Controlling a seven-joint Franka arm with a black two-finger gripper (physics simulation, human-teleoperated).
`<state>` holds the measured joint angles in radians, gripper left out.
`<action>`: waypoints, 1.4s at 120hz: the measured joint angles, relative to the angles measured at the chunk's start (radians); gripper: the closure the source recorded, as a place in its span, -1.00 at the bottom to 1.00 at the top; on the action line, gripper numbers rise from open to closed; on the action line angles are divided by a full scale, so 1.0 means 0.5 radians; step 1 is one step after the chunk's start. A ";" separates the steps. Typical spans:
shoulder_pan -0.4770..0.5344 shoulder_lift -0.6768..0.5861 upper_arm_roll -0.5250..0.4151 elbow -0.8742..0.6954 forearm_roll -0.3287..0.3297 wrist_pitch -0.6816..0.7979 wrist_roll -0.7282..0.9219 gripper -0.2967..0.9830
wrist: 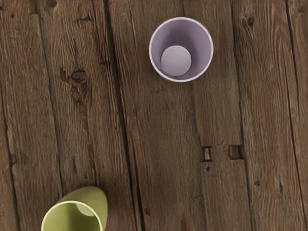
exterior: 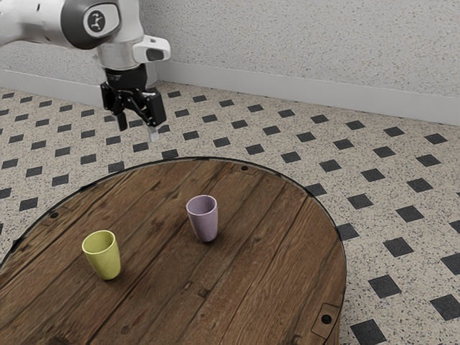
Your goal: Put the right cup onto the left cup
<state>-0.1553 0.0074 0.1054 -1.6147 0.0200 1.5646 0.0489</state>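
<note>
Cups: two total, one lilac cup (exterior: 205,224), one yellow-green cup (exterior: 108,262). Bench: one, round, dark wood planks (exterior: 273,251). Arm: one, white and black (exterior: 43,20). Claw: one, black (exterior: 136,128), with two fingers (exterior: 152,134).

Lilac cup: upright on bench, toward the exterior view's right of the pair, mouth up, pale round bottom visible inside in wrist view. Below the claw and well apart from it; in exterior view, down and to that view's right from the claw.

Yellow-green cup: upright on bench, toward the exterior view's left, also below and well apart from the claw. Cups separate, bare wood between, unstacked. In wrist view, lilac cup whole, yellow-green cup cut by picture edge.

Claw: raised above bench level, pointing down, fingers spread well apart, just air between, in contact with neither cup.
</note>
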 joint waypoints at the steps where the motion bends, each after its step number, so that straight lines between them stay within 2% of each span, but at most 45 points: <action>1: -0.002 0.000 0.000 0.000 0.000 0.002 0.001 -0.54; 41: -0.064 0.062 -0.015 -0.112 -0.065 0.128 0.020 -0.52; 73: -0.081 0.317 -0.056 -0.240 -0.145 0.440 0.026 -0.36; 129: -0.107 0.892 -0.040 0.052 -0.265 0.756 0.099 -0.25; 168: -0.067 1.055 -0.009 0.079 -0.386 0.843 0.187 -0.17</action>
<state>-0.1890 0.5347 0.1008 -1.5753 -0.1729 1.9864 0.1426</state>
